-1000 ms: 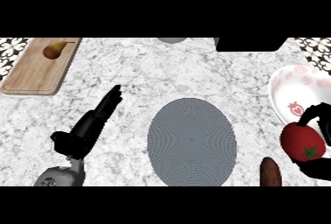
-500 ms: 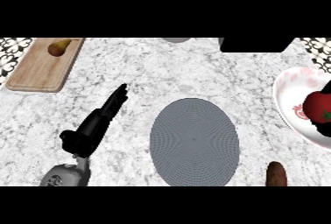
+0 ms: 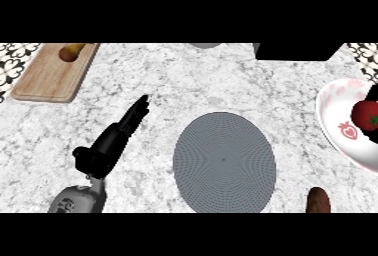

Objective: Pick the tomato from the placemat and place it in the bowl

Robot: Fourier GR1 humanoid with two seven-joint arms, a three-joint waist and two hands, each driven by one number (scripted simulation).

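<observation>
- The tomato [image 3: 365, 113] is held in the right hand over the bowl [image 3: 336, 131], a white dish with a red strawberry print, at about 3 o'clock on the marble table [image 3: 214, 82], cut off by the right edge of the view.
- The right hand [image 3: 371, 93] shows only as dark parts above and below the tomato at the right edge, its fingers around it.
- The grey oval placemat [image 3: 224, 161] lies bare near the centre, toward 5 o'clock, well apart from the bowl.
- The left hand [image 3: 111, 145] rests at 8 o'clock, left of the placemat, its fingers straight and held together, pointing toward 1 o'clock and holding nothing.
- A wooden cutting board [image 3: 50, 76] lies at 10 o'clock with a small yellow-brown piece of produce [image 3: 71, 51] on its far end.
- A brown oblong item [image 3: 318, 201] sits at 5 o'clock, at the lower edge beside the placemat.
</observation>
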